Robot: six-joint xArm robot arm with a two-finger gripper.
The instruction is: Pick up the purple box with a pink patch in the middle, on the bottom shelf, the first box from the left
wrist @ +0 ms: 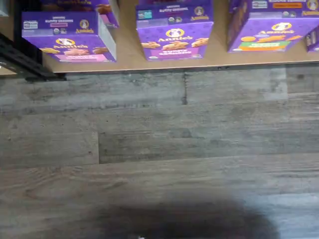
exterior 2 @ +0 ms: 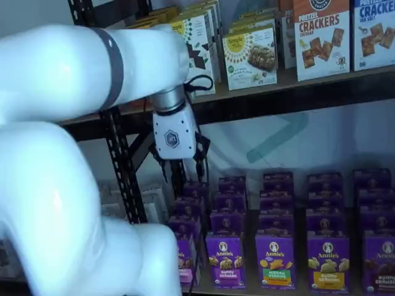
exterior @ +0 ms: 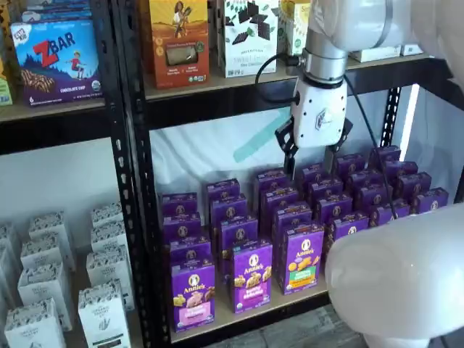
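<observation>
The purple box [wrist: 67,42] with a pink patch stands at the front left of the bottom shelf [wrist: 129,62], a light tan board. In both shelf views it heads the leftmost row: the purple box [exterior: 193,293] shows whole, while the purple box [exterior 2: 185,260] is partly hidden by my arm. My gripper [exterior: 312,156] hangs well above the rows of purple boxes, right of and higher than the purple box. Its black fingers [exterior: 290,156] stand apart with a plain gap and nothing between them. The gripper [exterior 2: 181,165] also shows open here.
A purple-label box [exterior: 252,275] and a green-patch box [exterior: 301,257] stand right of the target. A black holed upright [exterior: 138,181] borders the bay on the left, with white boxes [exterior: 43,290] beyond it. My white arm link [exterior: 399,283] covers the lower right. Grey wood floor [wrist: 159,149] lies below.
</observation>
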